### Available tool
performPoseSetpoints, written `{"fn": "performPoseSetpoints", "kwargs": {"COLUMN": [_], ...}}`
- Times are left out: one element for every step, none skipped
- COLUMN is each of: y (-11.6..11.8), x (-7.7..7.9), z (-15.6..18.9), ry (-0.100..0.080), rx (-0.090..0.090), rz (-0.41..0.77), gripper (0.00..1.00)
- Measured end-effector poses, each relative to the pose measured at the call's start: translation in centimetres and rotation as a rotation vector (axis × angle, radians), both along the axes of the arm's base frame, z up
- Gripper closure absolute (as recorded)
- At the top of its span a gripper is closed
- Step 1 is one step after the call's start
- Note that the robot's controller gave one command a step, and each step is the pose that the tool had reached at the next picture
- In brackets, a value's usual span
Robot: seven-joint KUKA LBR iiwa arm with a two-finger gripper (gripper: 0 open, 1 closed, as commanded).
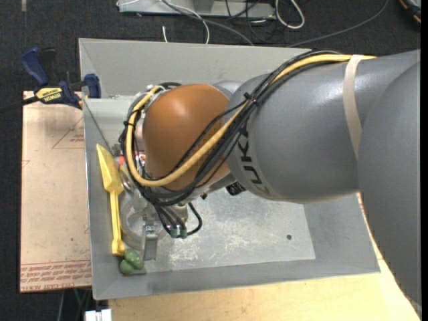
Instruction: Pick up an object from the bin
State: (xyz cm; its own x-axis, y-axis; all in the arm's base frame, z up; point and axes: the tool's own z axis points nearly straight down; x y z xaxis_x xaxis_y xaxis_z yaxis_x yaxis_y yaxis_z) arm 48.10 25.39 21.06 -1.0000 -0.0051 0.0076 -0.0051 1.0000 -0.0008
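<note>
The grey bin point(267, 233) sits among cables. By its left wall lies 1 long yellow plastic stick point(110, 176), just beside the hand point(150, 241). It looks light, stiff and slippery; grab its thin middle. Whether the hand is spread, I cannot tell.

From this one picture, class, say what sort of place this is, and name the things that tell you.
Most likely a robotics lab or test cell: a big grey robot arm reaches into a grey metal bin, and loose cables lie on the dark floor behind it.
</note>
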Motion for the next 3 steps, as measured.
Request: {"fn": "performPoseSetpoints", "kwargs": {"y": [-0.1,-2.4,-4.0], "x": [0.2,0.1,1.2], "z": [0.4,0.1,-5.6], "ry": [-0.007,-0.006,-0.013], "rx": [0.002,0.003,0.005], "rz": [-0.004,0.201,0.194], "gripper": [0.0,0.0,0.0]}}
